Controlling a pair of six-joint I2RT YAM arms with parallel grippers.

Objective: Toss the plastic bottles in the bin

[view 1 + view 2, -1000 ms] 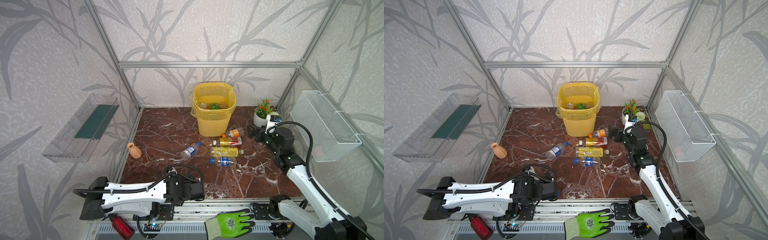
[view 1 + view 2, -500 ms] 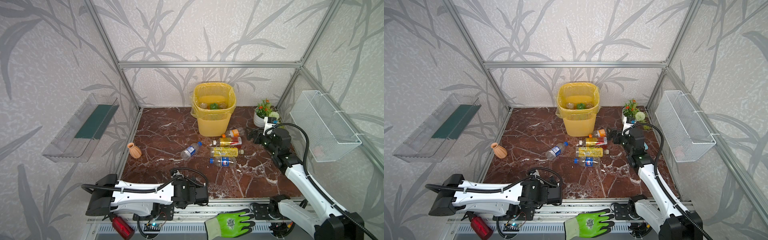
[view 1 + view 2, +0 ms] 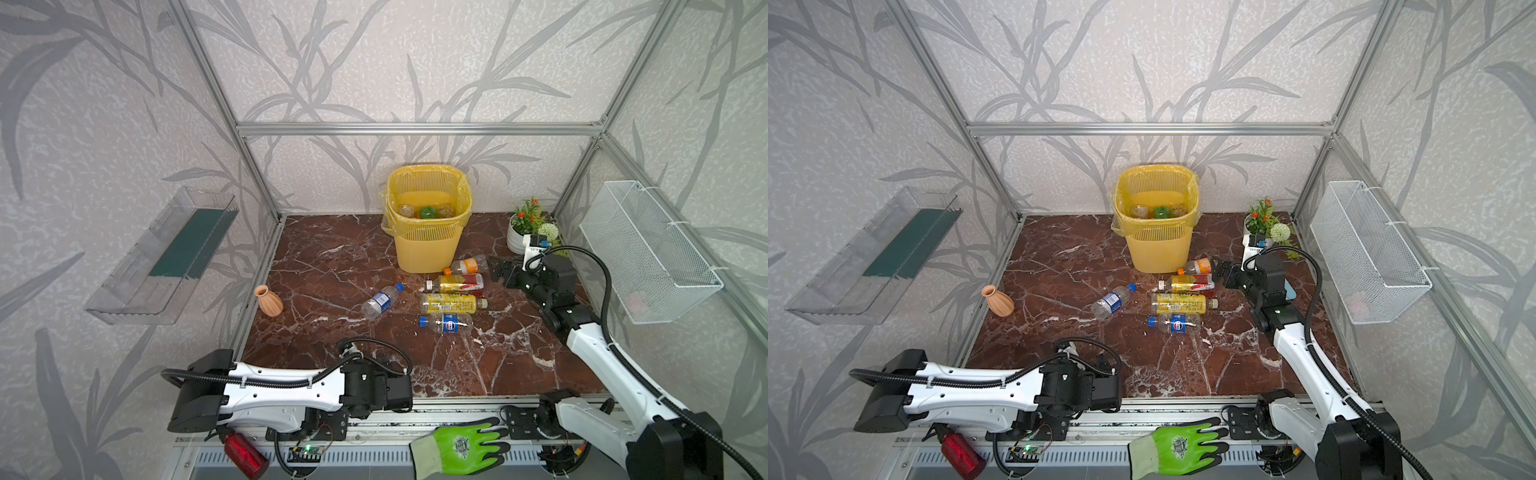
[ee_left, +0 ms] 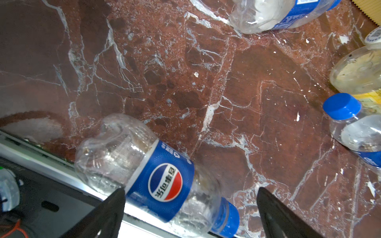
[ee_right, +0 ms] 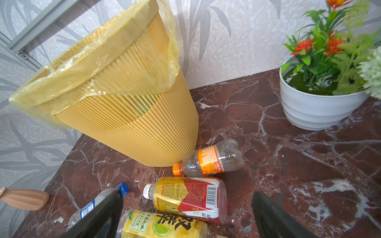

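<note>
The yellow bin (image 3: pixel 428 245) stands at the back of the marble floor with a green bottle (image 3: pixel 426 212) and clear ones inside. Several plastic bottles lie in front of it: orange-label (image 3: pixel 467 264), red-and-yellow (image 5: pixel 185 195), lemon tea (image 3: pixel 451 303), Pepsi (image 3: pixel 446 323) and a blue-label water bottle (image 3: pixel 380 300). My right gripper (image 5: pixel 187 214) is open, well above the floor beside the red-and-yellow bottle, and shows just right of it in a top view (image 3: pixel 500 274). My left gripper (image 4: pixel 189 206) is open at the floor's front edge, another Pepsi bottle (image 4: pixel 156 175) lying slantwise between its fingers. The left wrist (image 3: pixel 374 388) hides that bottle from above.
A terracotta vase (image 3: pixel 269 300) stands at the left edge. A potted plant (image 3: pixel 525 228) sits in the back right corner behind my right arm. A wire basket (image 3: pixel 648 249) and a clear tray (image 3: pixel 166 257) hang on the side walls. A green glove (image 3: pixel 461 446) and a red canister (image 3: pixel 245 455) lie on the front rail.
My right gripper has moved left and lower toward the bottles beside the bin. My left wrist has sunk a little toward the floor's front edge.
</note>
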